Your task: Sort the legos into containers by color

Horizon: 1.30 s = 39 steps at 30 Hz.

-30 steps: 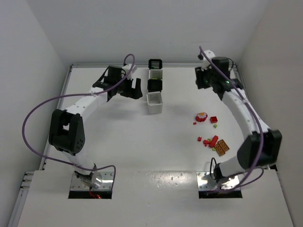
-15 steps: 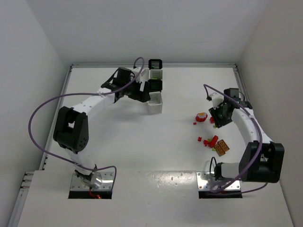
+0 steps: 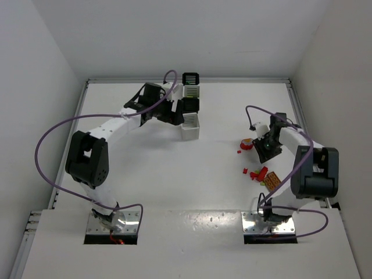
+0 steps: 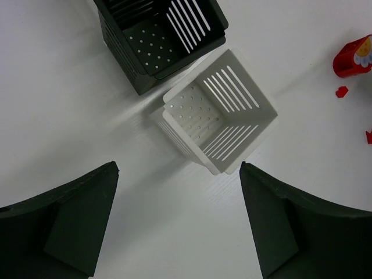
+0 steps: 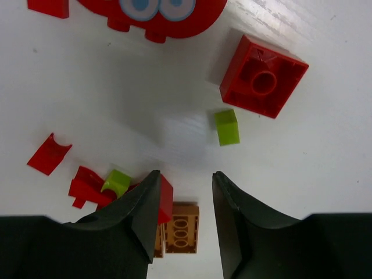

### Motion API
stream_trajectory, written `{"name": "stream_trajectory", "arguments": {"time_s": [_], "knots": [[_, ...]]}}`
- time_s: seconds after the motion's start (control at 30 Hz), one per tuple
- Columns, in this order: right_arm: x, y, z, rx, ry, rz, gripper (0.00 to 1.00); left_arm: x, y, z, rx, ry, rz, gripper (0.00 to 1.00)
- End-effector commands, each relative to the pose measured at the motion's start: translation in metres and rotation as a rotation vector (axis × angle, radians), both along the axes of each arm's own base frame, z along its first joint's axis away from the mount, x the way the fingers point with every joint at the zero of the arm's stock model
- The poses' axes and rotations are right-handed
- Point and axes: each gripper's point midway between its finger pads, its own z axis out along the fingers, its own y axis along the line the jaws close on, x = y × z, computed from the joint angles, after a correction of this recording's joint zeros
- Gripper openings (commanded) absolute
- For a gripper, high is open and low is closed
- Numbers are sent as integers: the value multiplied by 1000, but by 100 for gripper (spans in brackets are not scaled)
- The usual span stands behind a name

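A pick seems in hand: the right tool [image 5: 185, 179], jaws apart and empty, hovers over the legos [image 3: 263, 172] right of centre on the table [image 3: 174, 174], and next must straddle one piece, say the green brick [image 5: 226, 127], and close. The left tool [image 4: 179, 174] hangs released over a white container [image 4: 229, 87] at upper centre. Only the right wrist view separates the tiny bricks; only the top view shows legos and container well apart.

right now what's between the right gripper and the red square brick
In the right wrist view a small green brick lies between the right gripper and the red square brick, touching neither.
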Motion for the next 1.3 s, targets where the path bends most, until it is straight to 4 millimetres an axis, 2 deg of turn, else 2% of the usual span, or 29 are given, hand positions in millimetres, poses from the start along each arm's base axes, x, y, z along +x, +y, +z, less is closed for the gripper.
{"name": "stream_trajectory", "arguments": {"time_s": [0.0, 0.1, 0.13, 0.17, 0.4, 0.67, 0.87, 1.1, 1.27], "knots": [[24, -1, -4, 15, -54, 12, 42, 6, 0, 24, -25, -65, 16, 91], [34, -6, -9, -7, -54, -4, 45, 6, 0, 24, -25, -65, 16, 91], [31, -7, -16, -12, -29, -6, 46, 6, 0, 24, -25, -65, 16, 91], [38, -8, -16, -13, -46, -15, 46, 6, 0, 24, -25, -65, 16, 91], [51, -14, -29, -35, -40, -42, 49, 7, 1, 24, -20, -67, 23, 91], [66, -22, -35, -51, -44, -76, 49, 8, 1, 15, -13, -50, 23, 91], [72, -20, -36, -40, -47, -84, 49, 12, -1, 19, -22, -54, 29, 91], [65, -18, -41, -29, -34, -82, 34, 12, -1, 19, -22, -54, 29, 91], [59, -15, -39, -20, -21, -70, 17, 10, -1, 15, -17, -49, 15, 90]]}}
